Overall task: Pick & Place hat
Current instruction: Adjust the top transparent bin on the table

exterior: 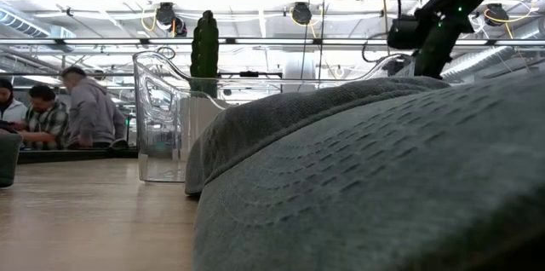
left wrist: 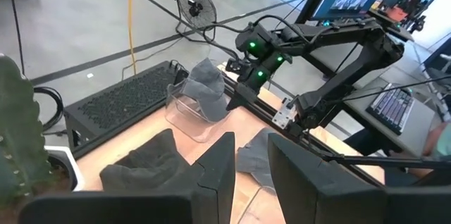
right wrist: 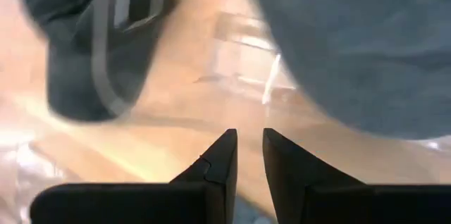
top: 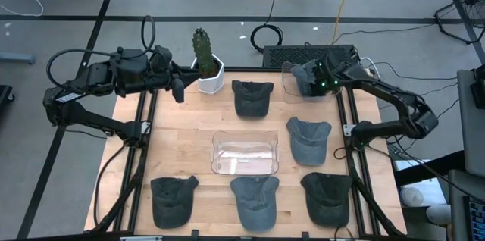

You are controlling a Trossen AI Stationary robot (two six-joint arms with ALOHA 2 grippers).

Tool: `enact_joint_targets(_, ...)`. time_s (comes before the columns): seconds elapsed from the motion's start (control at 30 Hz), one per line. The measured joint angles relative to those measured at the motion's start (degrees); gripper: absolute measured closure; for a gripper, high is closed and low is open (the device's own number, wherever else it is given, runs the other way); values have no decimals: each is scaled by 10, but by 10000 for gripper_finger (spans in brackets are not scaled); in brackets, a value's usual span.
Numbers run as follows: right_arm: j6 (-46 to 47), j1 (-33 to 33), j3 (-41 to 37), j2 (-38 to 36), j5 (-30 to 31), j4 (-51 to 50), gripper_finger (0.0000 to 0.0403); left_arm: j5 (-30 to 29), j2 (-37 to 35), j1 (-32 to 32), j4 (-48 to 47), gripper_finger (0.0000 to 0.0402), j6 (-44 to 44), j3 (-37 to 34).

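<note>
Several dark and grey caps lie on the wooden table: a dark one [top: 251,98], a grey one [top: 308,139], and a near row of three [top: 173,200] [top: 255,200] [top: 327,195]. A clear bin [top: 292,88] at the far right corner holds a grey cap [left wrist: 206,86]. My right gripper [left wrist: 232,101] [right wrist: 249,134] hangs at this bin beside that cap, its fingers close together with nothing between them. My left gripper [top: 179,89] [left wrist: 250,139] waits partly open at the far left, next to the cactus pot. My right gripper stands slanting down at the bin's rim, right against the side of the grey cap [left wrist: 220,97]. Whether its fingers touch the cap or the bin's wall, I cannot tell.
A second clear bin [top: 244,154] stands in the table's middle. A cactus in a white pot [top: 205,65] stands at the far edge by my left gripper. A black box [top: 303,53] and cables lie beyond the table. People sit in the room behind [exterior: 51,118].
</note>
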Motion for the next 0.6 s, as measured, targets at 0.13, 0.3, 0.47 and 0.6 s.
enact_joint_targets(0.13, 17, 40, 0, -49, 26, -41, 363, 0, 0, 0, 0, 309, 0, 0)
enact_joint_targets(0.3, 52, 93, -6, -73, 49, -90, 391, 0, 0, 0, 0, 309, 13, 0)
enact_joint_targets(0.47, 97, 105, -70, -38, 119, 33, 401, -2, 1, 0, 0, 309, 36, 0)
enact_joint_targets(0.6, 163, 95, -120, -2, 120, 122, 402, -6, 5, 0, -1, 309, 46, 0)
